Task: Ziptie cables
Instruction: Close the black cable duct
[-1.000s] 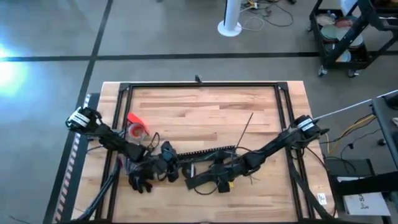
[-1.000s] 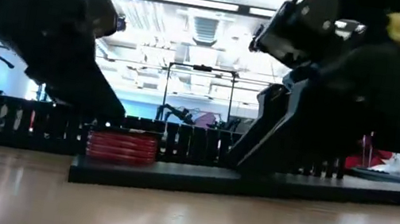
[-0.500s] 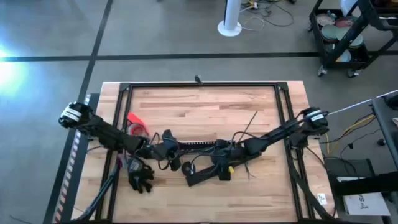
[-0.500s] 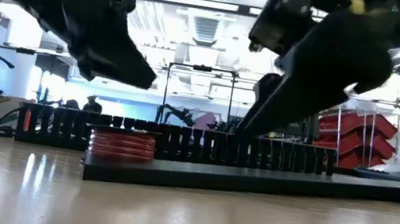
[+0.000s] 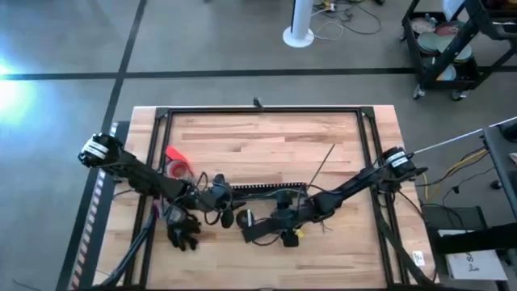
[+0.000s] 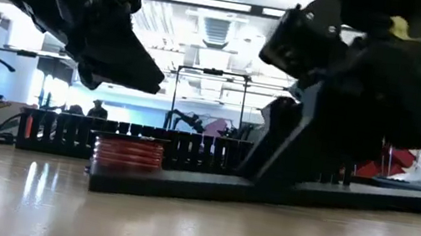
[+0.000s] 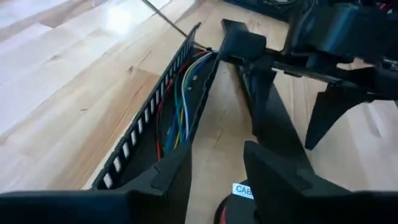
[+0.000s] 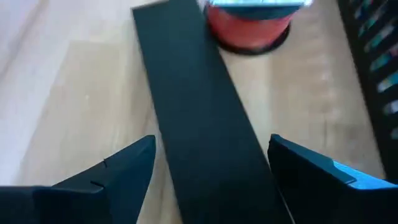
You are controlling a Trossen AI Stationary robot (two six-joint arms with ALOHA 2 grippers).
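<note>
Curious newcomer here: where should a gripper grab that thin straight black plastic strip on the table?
Take the thin black ziptie by its far free half, probably from straight above, straddling it: it lies flat; its near end meets the comb-toothed black duct.

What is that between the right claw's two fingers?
In the right wrist view, a wide flat black bar runs between the open right gripper's fingers, on the wooden table. A red roll lies beyond it.

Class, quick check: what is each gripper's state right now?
Left gripper: open, empty, beside the slotted duct.
Right gripper: open, straddling the flat black bar, not gripping it.
</note>
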